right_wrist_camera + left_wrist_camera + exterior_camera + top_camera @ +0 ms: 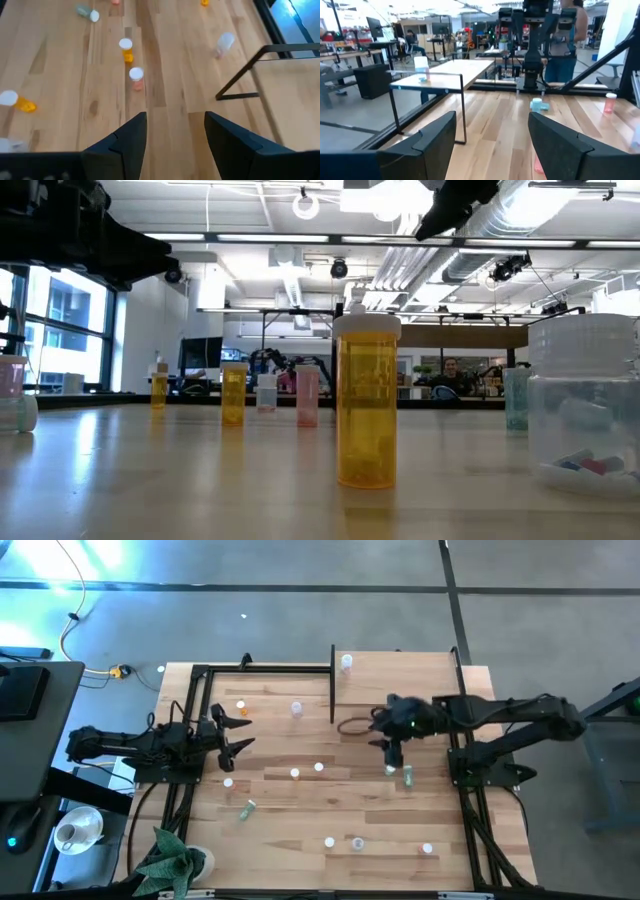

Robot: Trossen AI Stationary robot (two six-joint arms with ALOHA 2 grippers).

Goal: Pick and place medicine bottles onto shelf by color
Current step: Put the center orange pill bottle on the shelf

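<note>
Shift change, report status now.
Left tool open, waiting at table's left edge. Right tool open, empty, over green bottle. One bottle on shelf. Path clear.

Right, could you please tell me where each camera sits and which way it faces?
High: above the table, looking straight down; left gripper and right gripper both show.
Low: at tabletop height, looking level past an orange bottle into the room; dark arm parts overhead.
Left wrist: faces across the table toward the right arm; own open fingers show.
Right wrist: looks down on standing bottles; own open fingers show.
Shared: high and left wrist both show the lying green bottle.
</note>
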